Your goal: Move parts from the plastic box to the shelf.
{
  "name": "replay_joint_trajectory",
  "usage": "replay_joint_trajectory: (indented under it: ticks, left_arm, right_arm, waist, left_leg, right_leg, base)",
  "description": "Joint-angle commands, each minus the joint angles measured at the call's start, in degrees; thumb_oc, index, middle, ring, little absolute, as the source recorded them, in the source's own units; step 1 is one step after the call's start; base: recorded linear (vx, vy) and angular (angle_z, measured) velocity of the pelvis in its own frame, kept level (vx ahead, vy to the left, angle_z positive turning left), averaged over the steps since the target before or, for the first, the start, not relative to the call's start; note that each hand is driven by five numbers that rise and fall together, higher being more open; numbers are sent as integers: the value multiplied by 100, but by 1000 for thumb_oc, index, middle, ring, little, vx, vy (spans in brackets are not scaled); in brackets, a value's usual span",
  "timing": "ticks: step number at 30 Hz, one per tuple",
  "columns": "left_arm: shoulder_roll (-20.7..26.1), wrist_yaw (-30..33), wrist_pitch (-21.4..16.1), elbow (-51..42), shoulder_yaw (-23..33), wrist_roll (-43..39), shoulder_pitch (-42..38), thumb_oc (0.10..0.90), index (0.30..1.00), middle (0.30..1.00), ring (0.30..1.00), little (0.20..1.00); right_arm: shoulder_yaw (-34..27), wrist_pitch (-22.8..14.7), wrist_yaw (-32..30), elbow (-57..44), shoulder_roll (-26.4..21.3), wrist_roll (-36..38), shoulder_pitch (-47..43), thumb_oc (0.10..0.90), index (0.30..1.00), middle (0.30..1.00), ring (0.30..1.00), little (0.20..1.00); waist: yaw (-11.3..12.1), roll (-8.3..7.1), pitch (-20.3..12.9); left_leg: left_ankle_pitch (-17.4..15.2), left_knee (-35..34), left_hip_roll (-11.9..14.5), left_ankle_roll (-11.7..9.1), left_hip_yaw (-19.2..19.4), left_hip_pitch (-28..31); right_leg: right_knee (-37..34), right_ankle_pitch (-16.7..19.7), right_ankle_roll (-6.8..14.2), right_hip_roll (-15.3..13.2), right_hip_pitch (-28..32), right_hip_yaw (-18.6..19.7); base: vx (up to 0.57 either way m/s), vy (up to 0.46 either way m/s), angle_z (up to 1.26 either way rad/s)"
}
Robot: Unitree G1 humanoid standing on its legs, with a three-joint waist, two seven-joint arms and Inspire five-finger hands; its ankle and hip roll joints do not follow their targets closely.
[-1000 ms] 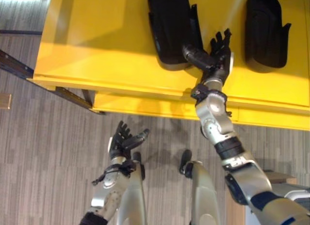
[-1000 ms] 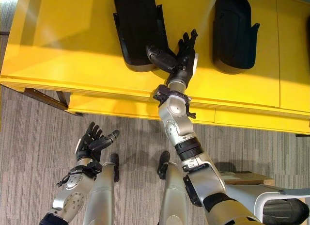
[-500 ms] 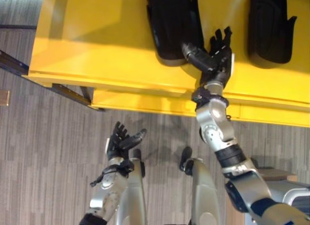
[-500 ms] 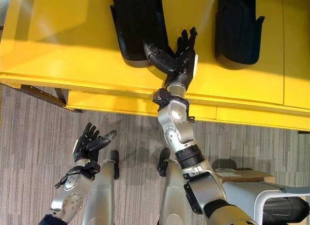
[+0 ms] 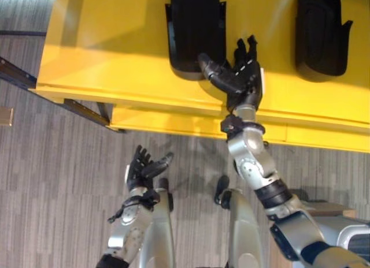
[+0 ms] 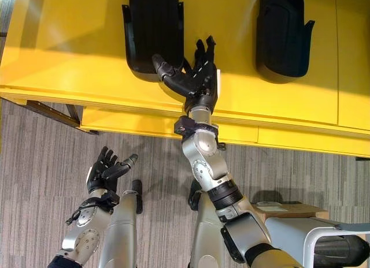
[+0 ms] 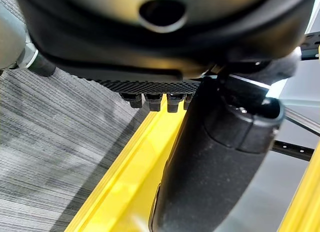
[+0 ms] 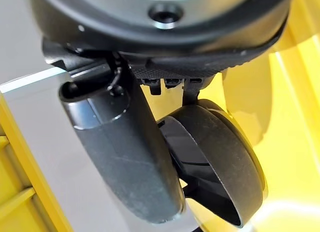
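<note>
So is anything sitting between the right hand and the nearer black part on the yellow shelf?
Nothing visible. The right hand is open over the yellow shelf, its thumb reaching the near end of the black part. A second black part lies off to the side.

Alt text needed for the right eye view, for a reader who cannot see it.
The robot's right hand reaches over a yellow shelf with fingers straight, thumb against the near end of a black part. A second black part lies further right. The left hand hangs open, low over grey floor.
</note>
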Motion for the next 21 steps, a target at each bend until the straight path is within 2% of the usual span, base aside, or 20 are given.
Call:
replay_joint_trajectory:
  ticks: [1, 13, 21]
  left_arm:
    - [119, -77, -251, -878, 73, 423, 13, 900, 1000, 1000, 1000, 1000]
    - [99, -54, -257, -859, 93, 470, 4, 900, 1000, 1000, 1000, 1000]
    - [91, -53, -307, -892, 90, 508, -5, 900, 1000, 1000, 1000, 1000]
  right_arm:
    - [255, 52, 309, -408, 134, 215, -151, 900, 1000, 1000, 1000, 1000]
    - [119, -74, 190, -736, 107, 111, -171, 900, 1000, 1000, 1000, 1000]
    - [-149, -172, -76, -1275, -63, -699, -303, 900, 1000, 1000, 1000, 1000]
  waist:
    - [293, -12, 54]
    - [295, -47, 54]
    - [233, -51, 54]
  left_leg:
    - [-320, 85, 216, -78, -66, 291]
    - [-304, 62, 201, -71, -63, 328]
    - [-302, 10, 201, -56, -26, 448]
  right_leg:
    - [-128, -54, 423, -249, 581, 84]
    - [-174, -10, 428, -257, 631, 85]
    - [-241, 14, 446, -255, 714, 133]
  base:
    - [0, 0, 0]
    - [0, 0, 0]
    - [0, 0, 0]
